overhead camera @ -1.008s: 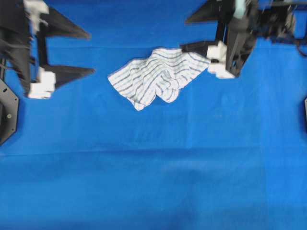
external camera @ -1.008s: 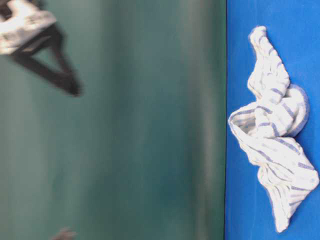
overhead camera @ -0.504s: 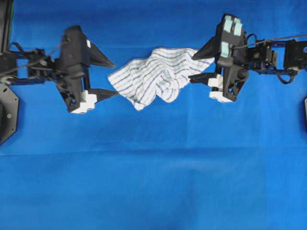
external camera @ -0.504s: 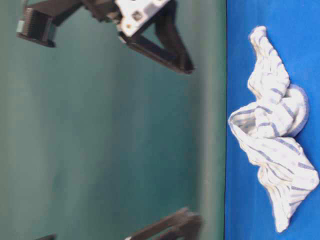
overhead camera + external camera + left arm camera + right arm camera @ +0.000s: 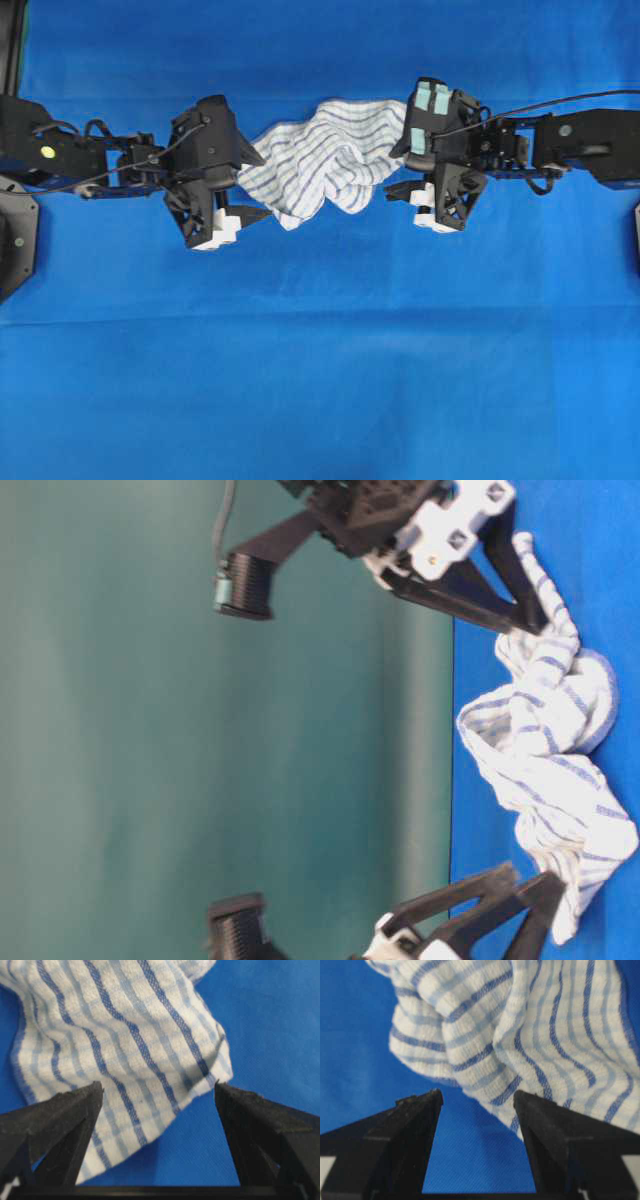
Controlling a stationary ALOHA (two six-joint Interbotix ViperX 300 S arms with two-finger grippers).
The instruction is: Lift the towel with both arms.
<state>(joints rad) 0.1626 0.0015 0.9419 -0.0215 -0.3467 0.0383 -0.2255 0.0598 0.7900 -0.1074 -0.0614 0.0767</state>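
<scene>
The towel (image 5: 325, 160), white with blue and grey checked stripes, lies crumpled on the blue cloth at upper centre. My left gripper (image 5: 258, 182) stands open at its left end, with one finger over the cloth edge. In the left wrist view the towel (image 5: 125, 1025) has a corner reaching between the spread fingers of the left gripper (image 5: 157, 1087). My right gripper (image 5: 393, 170), with teal patches, is open at the right end. The right wrist view shows the towel (image 5: 520, 1025) at the tips of the right gripper (image 5: 479, 1094), its edge behind one finger. Nothing is gripped. The table-level view shows the towel (image 5: 545, 750) resting crumpled between both grippers.
A plain blue table cloth (image 5: 320, 380) covers the whole surface. A black fixture (image 5: 15, 240) sits at the left edge and another at the right edge (image 5: 636, 235). A green wall (image 5: 200, 730) backs the table-level view.
Both arms have moved down, the left one also inward, to the towel's two ends. The jaws stayed wide apart. The towel has not moved.
</scene>
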